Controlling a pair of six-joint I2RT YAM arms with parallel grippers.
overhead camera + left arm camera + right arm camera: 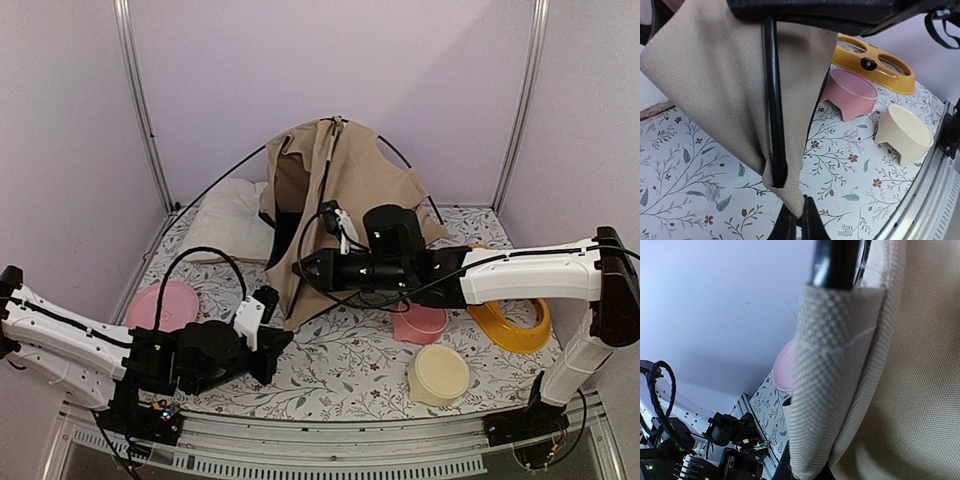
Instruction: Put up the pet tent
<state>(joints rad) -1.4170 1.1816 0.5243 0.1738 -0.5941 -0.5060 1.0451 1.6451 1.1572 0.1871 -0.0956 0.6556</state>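
The pet tent [345, 185] is tan fabric, half raised at the back middle, with thin black poles [215, 185] arching out to the sides. My left gripper [277, 343] is shut on the tip of the tent's front bottom corner; in the left wrist view the fingers [790, 225] pinch that fabric tip [790, 192], and a black pole [772, 100] runs into the corner pocket. My right gripper [298, 268] is higher, at the tent's front edge. In the right wrist view it is closed around a woven pocket [832, 375] with a pole [835, 260] entering it; its fingers are mostly hidden.
A cream cushion [232, 220] lies behind left of the tent. A pink plate [165, 303] is at the left. A pink bowl [420, 322], a cream bowl [440, 372] and a yellow double feeder [515, 322] stand at the right. Walls close the back and sides.
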